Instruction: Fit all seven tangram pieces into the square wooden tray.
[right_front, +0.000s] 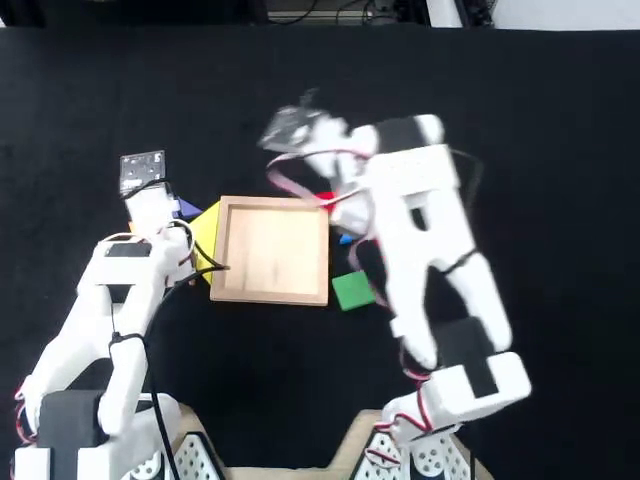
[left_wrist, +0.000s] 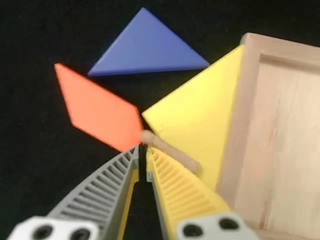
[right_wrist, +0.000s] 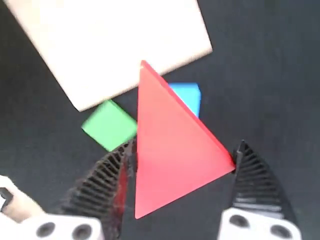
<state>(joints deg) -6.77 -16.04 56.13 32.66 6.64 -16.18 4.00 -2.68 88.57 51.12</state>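
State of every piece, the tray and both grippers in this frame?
Wooden tray: empty.
Red triangle: held by right gripper.
Left gripper: shut.
Yellow triangle: outside, against the tray.
Blue triangle: on table.
Orange parallelogram: on table.
Green square: on table.
Light blue piece: on table.

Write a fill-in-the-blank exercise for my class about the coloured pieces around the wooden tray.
1. The right pincer grips a triangle whose colour is ___.
2. The piece lying against the tray, near the left pincer, is ___.
3. The small square beside the tray is ___.

Missing words: red; yellow; green.
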